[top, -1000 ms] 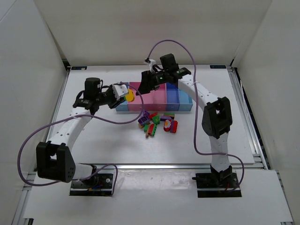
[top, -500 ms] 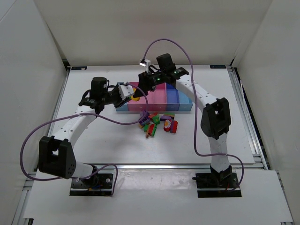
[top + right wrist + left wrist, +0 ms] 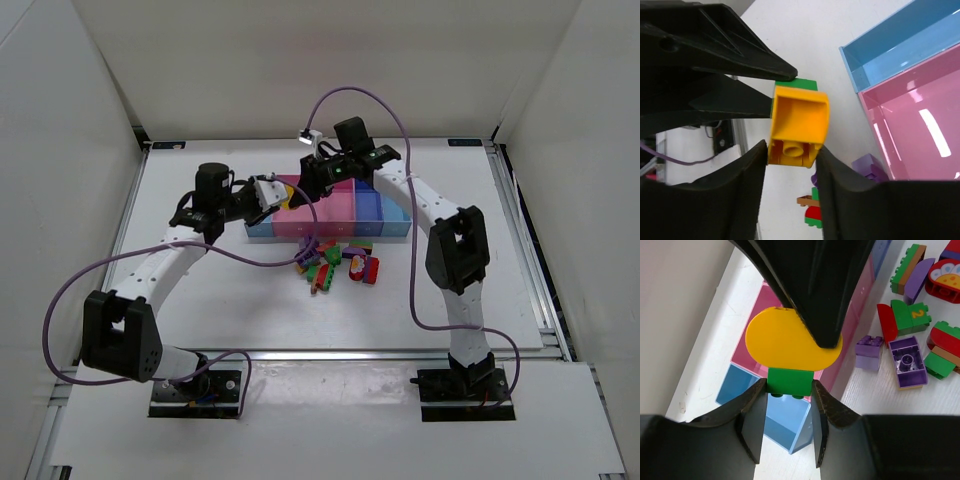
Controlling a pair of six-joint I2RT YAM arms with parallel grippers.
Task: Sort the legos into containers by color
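Note:
A yellow lego [image 3: 291, 198] joined to a green lego [image 3: 790, 381] hangs in the air over the left end of the containers [image 3: 335, 212]. My left gripper [image 3: 789, 385] is shut on the green lego. My right gripper [image 3: 792, 150] comes from the opposite side and is shut on the yellow lego [image 3: 799, 125], its hollow underside facing the right wrist camera. The two grippers [image 3: 272, 195] [image 3: 302, 190] meet tip to tip. Several loose legos [image 3: 335, 262] in red, green and purple lie in a pile in front of the bins.
Under the held pieces lie a light blue bin [image 3: 782, 425] and a pink bin [image 3: 920, 135]. A purple lego [image 3: 907, 362] and a red and green one [image 3: 900, 317] lie near the bins' front wall. White walls enclose the table.
My left gripper has carried the yellow and green piece to the right, up to the right gripper. The right gripper's jaws, open before, have closed on the yellow lego.

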